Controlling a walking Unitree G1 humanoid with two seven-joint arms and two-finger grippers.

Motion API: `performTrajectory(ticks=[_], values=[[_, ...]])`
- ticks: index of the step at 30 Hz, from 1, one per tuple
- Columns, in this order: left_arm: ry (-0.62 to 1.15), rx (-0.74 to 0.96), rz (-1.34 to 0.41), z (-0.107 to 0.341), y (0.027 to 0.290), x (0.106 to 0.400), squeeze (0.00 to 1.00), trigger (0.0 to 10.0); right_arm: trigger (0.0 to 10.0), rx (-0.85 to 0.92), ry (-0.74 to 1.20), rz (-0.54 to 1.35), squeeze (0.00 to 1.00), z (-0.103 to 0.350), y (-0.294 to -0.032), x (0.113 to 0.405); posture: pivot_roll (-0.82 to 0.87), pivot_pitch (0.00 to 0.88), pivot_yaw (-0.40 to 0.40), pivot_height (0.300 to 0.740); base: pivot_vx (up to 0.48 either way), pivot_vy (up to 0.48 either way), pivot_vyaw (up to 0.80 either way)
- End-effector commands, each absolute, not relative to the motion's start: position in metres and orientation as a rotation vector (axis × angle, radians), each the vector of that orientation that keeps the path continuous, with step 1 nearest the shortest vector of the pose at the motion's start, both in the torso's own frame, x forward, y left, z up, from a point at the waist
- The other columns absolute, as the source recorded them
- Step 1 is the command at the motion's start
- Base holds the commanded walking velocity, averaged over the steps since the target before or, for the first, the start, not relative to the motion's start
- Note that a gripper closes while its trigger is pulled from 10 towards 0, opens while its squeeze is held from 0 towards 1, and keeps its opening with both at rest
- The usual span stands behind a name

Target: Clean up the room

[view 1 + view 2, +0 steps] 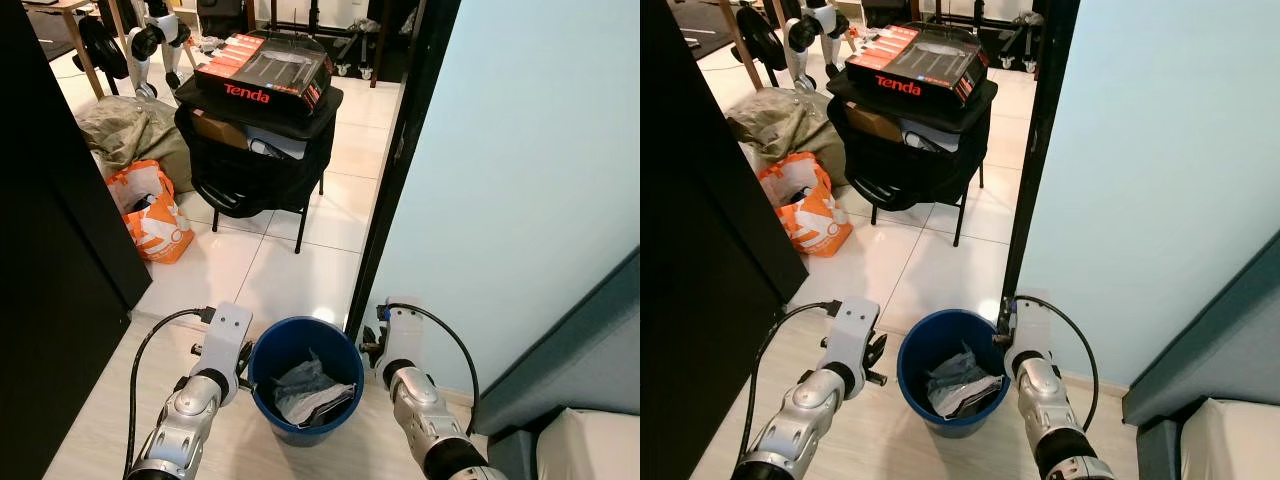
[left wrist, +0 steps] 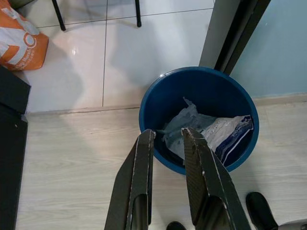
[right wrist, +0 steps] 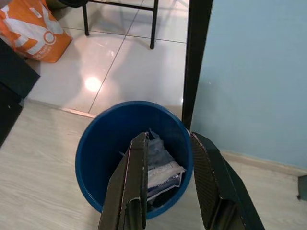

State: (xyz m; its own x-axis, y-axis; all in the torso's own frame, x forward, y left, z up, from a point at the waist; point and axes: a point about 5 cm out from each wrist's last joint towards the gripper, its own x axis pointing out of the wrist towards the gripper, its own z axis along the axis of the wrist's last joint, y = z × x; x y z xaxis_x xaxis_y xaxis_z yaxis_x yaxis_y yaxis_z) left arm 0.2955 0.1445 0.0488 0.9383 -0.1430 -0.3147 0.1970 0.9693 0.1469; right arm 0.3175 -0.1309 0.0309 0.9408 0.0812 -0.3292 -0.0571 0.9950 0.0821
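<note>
**Blue bin between both grippers, ready for a rim grasp**

Because the round blue plastic waste bin [image 1: 305, 385] holds just a few crumpled plastic wrappers and bags [image 2: 211, 134], it is probably light, and its thin wall should be stiff enough to carry yet able to flex if squeezed hard. The smooth, glossy plastic could slip, so the rim looks like the best place to take hold, one finger inside and one outside, on opposite sides.

The bin stands upright on the pale wood-look floor [image 1: 100, 400], close to the black door frame [image 1: 395, 180] and near the light blue wall [image 1: 520, 200], just inside the line where the white tiles begin. It is deep blue, slightly tapered, with an open top and no lid or liner to be seen.

The left gripper [image 2: 167, 139] hovers by the bin's left rim, its two black fingers slightly apart and holding nothing. The right gripper [image 3: 168, 143] hangs beside the bin's right rim, fingers spread wider, likewise empty.

Beyond, an orange printed shopping bag [image 1: 150, 215] sits on the tiles beside a black folding chair [image 1: 260, 150].
</note>
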Motion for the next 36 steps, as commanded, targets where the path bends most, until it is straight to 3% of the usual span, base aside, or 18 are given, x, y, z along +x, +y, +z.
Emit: performTrajectory(ticks=[1, 22, 36], values=[[0.348, 0.163, -0.162, 0.0402, 0.1455, 0.2901, 0.00, 10.0, 10.0, 0.065, 0.355, 0.069, 0.00, 0.0276, -0.1308, 0.3146, 0.09, 0.120, -0.020, 0.728, 0.000, -0.480, 0.00], [0.365, 0.100, -0.176, 0.0382, 0.1395, 0.2880, 0.00, 10.0, 10.0, 0.033, 0.386, 0.112, 0.00, 0.0248, -0.1261, 0.3123, 0.08, 0.117, -0.038, 0.728, 0.000, -0.023, 0.00], [0.363, 0.160, -0.157, 0.0369, 0.1429, 0.2868, 0.00, 10.0, 10.0, -0.012, 0.406, 0.117, 0.00, 0.0198, -0.1261, 0.3078, 0.07, 0.110, -0.046, 0.728, 0.000, 0.000, 0.00]])
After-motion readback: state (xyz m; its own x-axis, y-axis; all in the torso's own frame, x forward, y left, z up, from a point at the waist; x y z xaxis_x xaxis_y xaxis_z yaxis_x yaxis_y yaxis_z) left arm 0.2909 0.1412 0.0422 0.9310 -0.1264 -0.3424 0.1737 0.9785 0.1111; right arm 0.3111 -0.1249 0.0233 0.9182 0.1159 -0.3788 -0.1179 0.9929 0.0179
